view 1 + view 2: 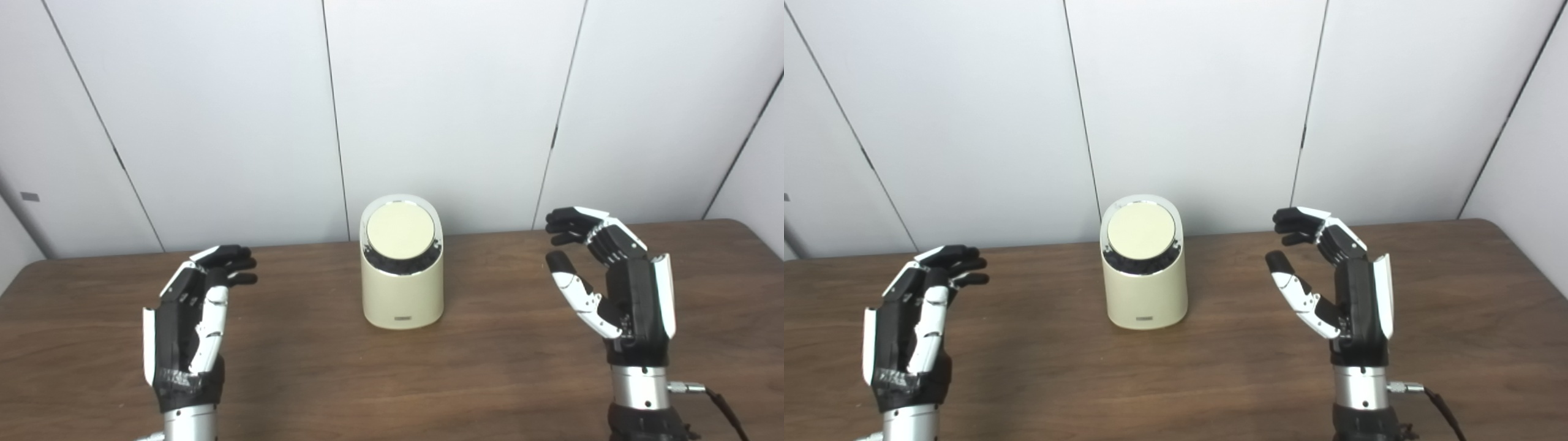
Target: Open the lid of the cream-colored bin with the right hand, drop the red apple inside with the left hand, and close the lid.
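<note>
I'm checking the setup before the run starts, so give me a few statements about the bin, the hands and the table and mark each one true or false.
1. The cream-colored bin stands upright on the wooden table with its lid closed. True.
2. The left hand holds a red apple. False: it is open and holds nothing, and no apple shows in either view.
3. The right hand is open, its fingers apart, to the right of the bin. True.
4. The right hand is touching the lid. False: it is well clear of the bin.
5. The bin lies between the two hands. True.
</note>
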`<move>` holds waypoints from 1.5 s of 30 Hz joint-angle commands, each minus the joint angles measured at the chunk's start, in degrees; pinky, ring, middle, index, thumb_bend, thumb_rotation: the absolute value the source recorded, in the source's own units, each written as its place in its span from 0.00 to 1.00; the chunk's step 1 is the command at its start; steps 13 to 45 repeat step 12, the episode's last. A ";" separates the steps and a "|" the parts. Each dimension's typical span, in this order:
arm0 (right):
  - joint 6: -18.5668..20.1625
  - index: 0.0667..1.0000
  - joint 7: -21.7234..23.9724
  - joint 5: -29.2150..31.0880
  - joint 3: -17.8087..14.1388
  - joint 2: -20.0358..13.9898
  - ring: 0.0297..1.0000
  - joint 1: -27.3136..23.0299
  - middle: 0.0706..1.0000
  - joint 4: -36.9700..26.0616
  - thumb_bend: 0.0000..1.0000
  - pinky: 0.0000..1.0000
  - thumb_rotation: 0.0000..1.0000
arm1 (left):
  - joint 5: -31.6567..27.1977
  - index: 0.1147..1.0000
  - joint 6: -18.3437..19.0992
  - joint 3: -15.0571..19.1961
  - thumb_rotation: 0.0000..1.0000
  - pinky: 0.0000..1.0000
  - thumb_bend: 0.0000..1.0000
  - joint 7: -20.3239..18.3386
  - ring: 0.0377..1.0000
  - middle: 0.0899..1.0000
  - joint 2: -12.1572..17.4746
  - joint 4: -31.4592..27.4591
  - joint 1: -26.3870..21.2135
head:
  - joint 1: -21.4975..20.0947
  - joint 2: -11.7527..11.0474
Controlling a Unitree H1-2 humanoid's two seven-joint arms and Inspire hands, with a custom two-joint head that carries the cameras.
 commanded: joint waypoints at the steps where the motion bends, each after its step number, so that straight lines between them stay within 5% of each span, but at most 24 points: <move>1: -2.25 0.58 -0.30 1.32 -0.11 0.17 0.59 -2.35 0.60 -2.10 0.27 0.51 0.39 | 0.90 0.58 -0.99 0.05 0.49 0.56 0.29 0.28 0.62 0.62 0.25 -2.27 -2.21 | -0.08 0.00; 11: -0.56 0.58 -0.47 1.29 -0.71 0.34 0.57 -2.50 0.59 -3.03 0.28 0.51 0.39 | 2.19 0.56 -1.80 0.63 0.39 0.55 0.28 3.07 0.59 0.59 -1.78 -1.26 -6.14 | 0.36 -0.30; 45: -0.25 0.58 -0.44 1.39 -0.76 0.38 0.57 -2.48 0.59 -3.11 0.28 0.51 0.39 | 2.23 0.56 -1.78 0.69 0.39 0.55 0.28 3.19 0.59 0.58 -1.89 -1.31 -6.03 | 0.48 -0.28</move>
